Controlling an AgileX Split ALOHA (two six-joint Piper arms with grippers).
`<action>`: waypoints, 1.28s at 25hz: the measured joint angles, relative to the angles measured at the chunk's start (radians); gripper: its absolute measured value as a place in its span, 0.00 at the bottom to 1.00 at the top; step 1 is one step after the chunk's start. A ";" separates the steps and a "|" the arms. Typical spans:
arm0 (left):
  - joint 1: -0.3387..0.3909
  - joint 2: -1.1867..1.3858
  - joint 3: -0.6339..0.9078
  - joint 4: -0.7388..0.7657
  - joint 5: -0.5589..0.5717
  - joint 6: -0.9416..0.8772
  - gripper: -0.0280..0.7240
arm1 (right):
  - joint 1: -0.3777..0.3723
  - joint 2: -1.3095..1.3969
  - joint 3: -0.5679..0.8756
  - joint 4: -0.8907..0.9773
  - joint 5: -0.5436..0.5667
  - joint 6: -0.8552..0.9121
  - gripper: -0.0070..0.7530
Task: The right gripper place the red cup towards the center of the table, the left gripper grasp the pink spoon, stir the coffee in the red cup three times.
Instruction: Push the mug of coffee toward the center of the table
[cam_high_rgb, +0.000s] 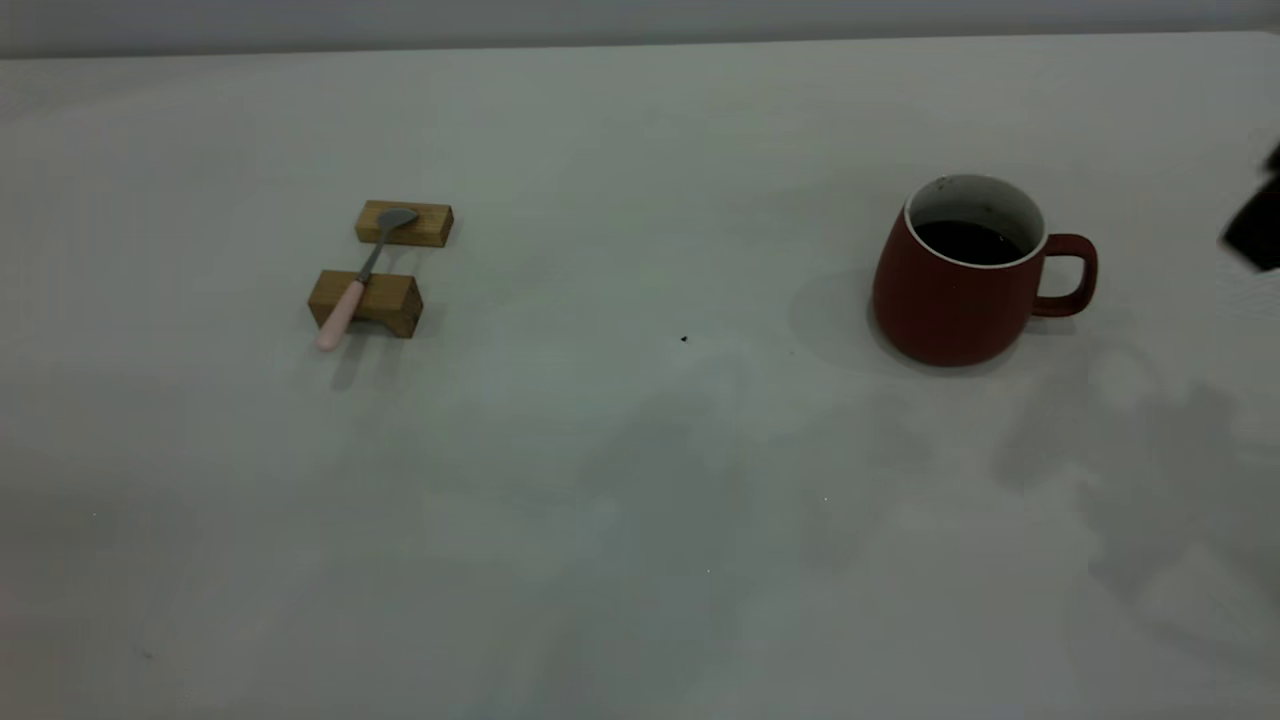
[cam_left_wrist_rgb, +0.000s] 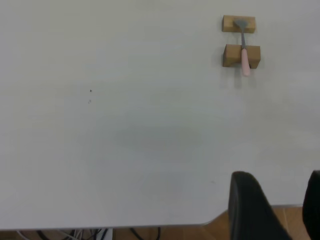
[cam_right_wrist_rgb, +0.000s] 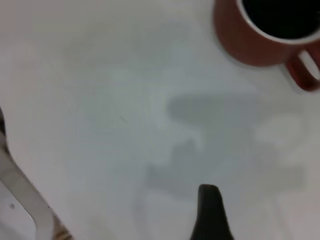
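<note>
The tabletop (cam_high_rgb: 640, 500) carries one cup (cam_high_rgb: 950, 290), one spoon (cam_high_rgb: 362, 272) and two wooden blocks; nothing stands between cup and spoon but one tiny dark speck (cam_high_rgb: 684, 339); the spoon lies bridged across the blocks, bowl on the far block (cam_high_rgb: 404, 223), pink handle over the near block (cam_high_rgb: 365, 303) and jutting past it toward the camera, long axis running near-to-far and leaning slightly right at the bowl end; the cup stands upright on the right side, well apart from the spoon, handle pointing right, coffee (cam_high_rgb: 967, 242) inside; the right gripper (cam_high_rgb: 1256, 225) shows at the right edge just beyond the handle, not touching, and I cannot tell how its fingers stand; the left gripper (cam_left_wrist_rgb: 280, 212) hangs over the tabletop edge, fingers (cam_left_wrist_rgb: 247, 205) spread apart, far from the spoon.
</note>
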 joint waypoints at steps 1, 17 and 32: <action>0.000 0.000 0.000 0.000 0.000 0.000 0.49 | 0.016 0.045 -0.026 -0.006 -0.012 -0.011 0.79; 0.000 0.000 0.000 0.000 0.000 0.000 0.49 | 0.067 0.524 -0.423 -0.208 -0.098 0.080 0.79; 0.000 0.000 0.000 0.000 0.000 0.000 0.49 | 0.138 0.633 -0.516 -0.284 -0.047 0.098 0.79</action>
